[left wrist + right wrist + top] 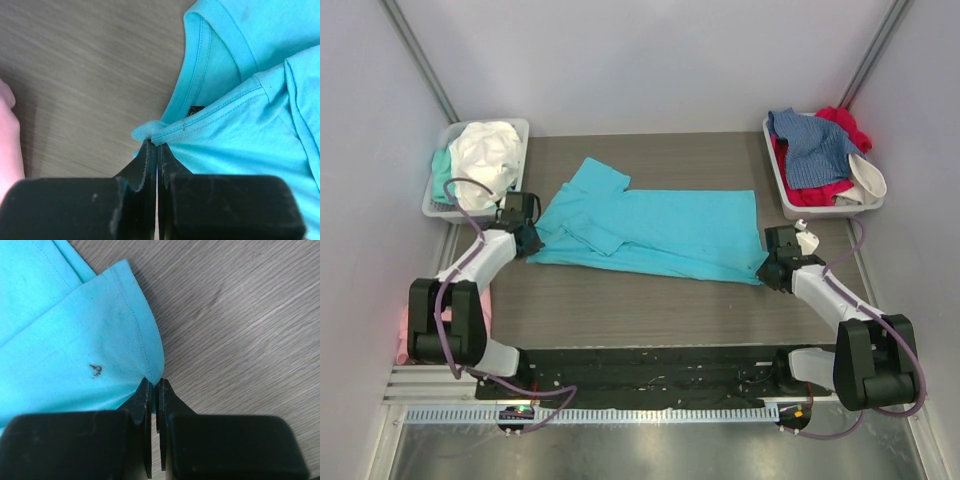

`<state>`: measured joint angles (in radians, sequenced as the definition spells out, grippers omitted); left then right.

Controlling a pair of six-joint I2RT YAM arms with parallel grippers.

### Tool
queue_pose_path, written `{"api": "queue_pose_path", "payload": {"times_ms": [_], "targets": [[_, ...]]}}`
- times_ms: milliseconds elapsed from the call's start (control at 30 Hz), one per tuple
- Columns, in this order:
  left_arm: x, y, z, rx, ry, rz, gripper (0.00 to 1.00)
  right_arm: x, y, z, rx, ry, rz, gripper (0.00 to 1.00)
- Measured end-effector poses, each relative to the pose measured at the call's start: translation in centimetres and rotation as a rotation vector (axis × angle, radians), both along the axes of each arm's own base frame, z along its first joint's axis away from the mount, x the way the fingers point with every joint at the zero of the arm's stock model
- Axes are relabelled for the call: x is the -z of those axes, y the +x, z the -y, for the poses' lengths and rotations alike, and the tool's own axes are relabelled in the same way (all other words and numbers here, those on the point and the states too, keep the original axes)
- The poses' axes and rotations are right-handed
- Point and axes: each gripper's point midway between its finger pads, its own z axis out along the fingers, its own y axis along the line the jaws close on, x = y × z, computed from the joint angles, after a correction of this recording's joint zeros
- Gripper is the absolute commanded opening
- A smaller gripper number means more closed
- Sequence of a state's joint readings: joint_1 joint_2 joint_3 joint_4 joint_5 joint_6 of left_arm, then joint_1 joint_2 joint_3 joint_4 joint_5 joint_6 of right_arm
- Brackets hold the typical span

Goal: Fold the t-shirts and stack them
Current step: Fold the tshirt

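A bright turquoise t-shirt (655, 228) lies partly folded lengthwise across the middle of the table, one sleeve sticking up at the back left. My left gripper (527, 238) is shut on its left end, pinching the cloth by the round neck (154, 141). My right gripper (768, 270) is shut on the shirt's near right hem corner (153, 383). The turquoise t-shirt (75, 340) shows a small dark mark near that corner. White and mint t-shirts (485, 155) fill the left tray. Denim-blue and red t-shirts (815, 150) fill the right tray.
A pale grey tray (517, 127) stands at the back left and another (778, 185) at the back right. A pink cloth (402, 335) lies on the table's front left corner beside the left arm. Grey walls close in on three sides.
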<state>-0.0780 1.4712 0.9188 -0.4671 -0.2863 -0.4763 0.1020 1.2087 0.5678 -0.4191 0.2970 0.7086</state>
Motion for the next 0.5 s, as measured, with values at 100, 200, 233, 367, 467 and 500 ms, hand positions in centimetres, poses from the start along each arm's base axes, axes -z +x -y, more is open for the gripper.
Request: {"api": "queue_pose_path", "payload": {"times_ms": [100,200,233,367,467,500], "targets": [[0.2,-1.3,0.1,-0.028,-0.02,0.004,0.0,0.1,-0.2,0.1,0.002,-0.001,-0.008,0.01],[-0.3,-2.6,0.0,-0.055,-0.031,0.024,0.0,0.1,-0.4,0.2,0.004,-0.002,-0.017,0.01],[-0.7,-2.9,-0.1,-0.065,-0.031,0.038,0.0,0.2,-0.4,0.2,0.005,-0.002,-0.02,0.01],[-2.5,-3.6,-0.6,-0.103,-0.029,0.1,0.0,0.2,-0.6,0.2,0.007,-0.001,-0.025,0.02],[-3.4,-4.1,-0.8,-0.128,-0.033,0.137,0.0,0.2,-0.6,0.3,0.009,0.002,-0.028,0.02],[-3.5,-4.3,-0.8,-0.132,-0.036,0.141,0.0,0.3,-0.7,0.3,0.01,0.003,-0.029,0.02]]}}
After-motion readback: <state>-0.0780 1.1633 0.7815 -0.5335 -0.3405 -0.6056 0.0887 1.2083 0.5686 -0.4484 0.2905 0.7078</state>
